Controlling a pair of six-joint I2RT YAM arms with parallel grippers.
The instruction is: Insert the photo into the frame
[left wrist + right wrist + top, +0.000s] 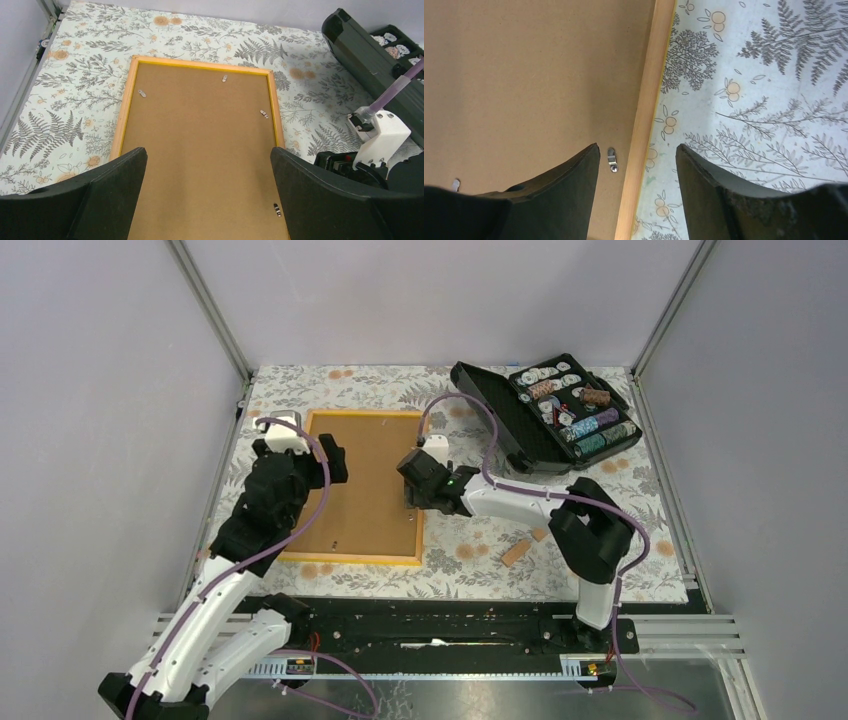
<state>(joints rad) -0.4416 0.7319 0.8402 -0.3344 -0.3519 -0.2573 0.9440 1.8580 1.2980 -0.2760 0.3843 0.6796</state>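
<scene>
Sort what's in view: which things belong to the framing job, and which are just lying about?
Job: frame, lying back up; brown backing board in it; metal turn clips. The photo shows in no view.
Lying about: black case of chips; small tan pieces.

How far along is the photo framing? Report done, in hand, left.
Done: the backing board sits in the face-down frame; no photo is in view, so whether it lies underneath is unclear. In hand: the open right gripper straddles the frame's right rail beside a metal tab; the left gripper hovers open. Left: confirming the photo, probably securing tabs.
</scene>
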